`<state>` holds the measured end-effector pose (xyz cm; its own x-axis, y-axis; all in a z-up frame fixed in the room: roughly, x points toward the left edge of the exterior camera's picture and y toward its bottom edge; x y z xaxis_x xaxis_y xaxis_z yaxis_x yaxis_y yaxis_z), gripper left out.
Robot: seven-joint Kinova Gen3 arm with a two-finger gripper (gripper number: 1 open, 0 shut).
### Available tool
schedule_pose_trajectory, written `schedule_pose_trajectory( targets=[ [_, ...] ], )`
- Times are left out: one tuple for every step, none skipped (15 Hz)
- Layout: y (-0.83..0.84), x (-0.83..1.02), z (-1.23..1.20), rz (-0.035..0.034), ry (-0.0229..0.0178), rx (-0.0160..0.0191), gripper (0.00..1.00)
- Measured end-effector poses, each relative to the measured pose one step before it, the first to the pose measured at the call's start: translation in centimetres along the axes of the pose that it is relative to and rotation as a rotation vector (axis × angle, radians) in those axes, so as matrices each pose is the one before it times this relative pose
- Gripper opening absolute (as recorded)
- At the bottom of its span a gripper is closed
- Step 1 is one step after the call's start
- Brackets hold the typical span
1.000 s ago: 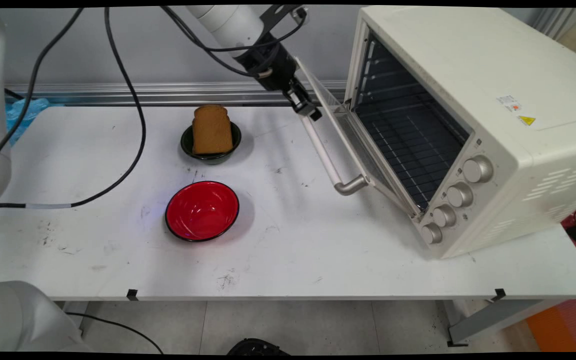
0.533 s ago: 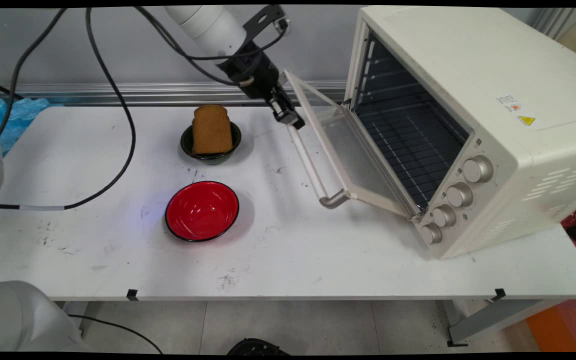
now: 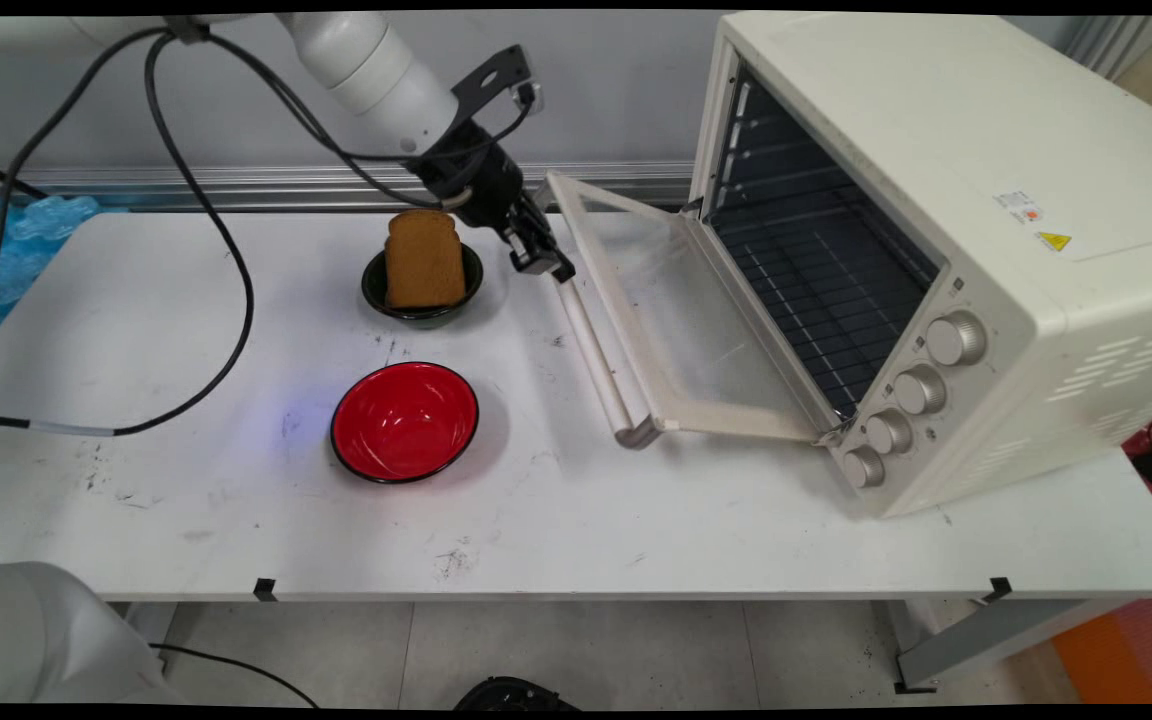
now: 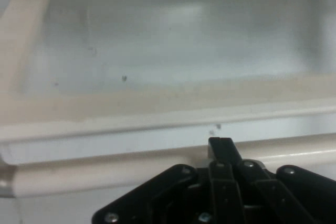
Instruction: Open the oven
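The black two-finger end effector point(image 3: 542, 262) sits at the far end of the cream bar handle point(image 3: 596, 345) of the cream toaster oven's glass door point(image 3: 681, 320), and in the hand view its fingers point(image 4: 223, 150) stand together, pressed against the handle point(image 4: 131, 163) rather than wrapped around it. The door hangs open nearly flat, its handle edge low over the white surface point(image 3: 576, 520) and its hinge edge at the mouth of the cream toaster oven point(image 3: 936, 250), whose wire racks show inside. Just left of the end effector stands a small dark bowl point(image 3: 423, 300) holding an upright slice of brown bread point(image 3: 423, 258); the gap between the two is narrow. A glossy red bowl with a black rim point(image 3: 404, 421) lies nearer the camera, well apart from the door handle, with open surface between them and along the near edge. Black cables point(image 3: 226, 250) loop from the arm down over the left part of the surface. The main view gives the door's angle and the bowls; the hand view shows only the door's glass pane point(image 4: 173, 35), its cream frame and the handle close up.
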<state>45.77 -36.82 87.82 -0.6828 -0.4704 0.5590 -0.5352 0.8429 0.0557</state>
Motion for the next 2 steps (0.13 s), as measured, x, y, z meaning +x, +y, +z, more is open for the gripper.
schedule_pose_trajectory(
  targets=[
    [-0.115, -0.480, 0.238, 0.00697, 0.00203, 0.00493, 0.00],
    [-0.094, -0.377, 0.172, 0.00559, 0.00240, 0.00482, 0.00]
  ],
)
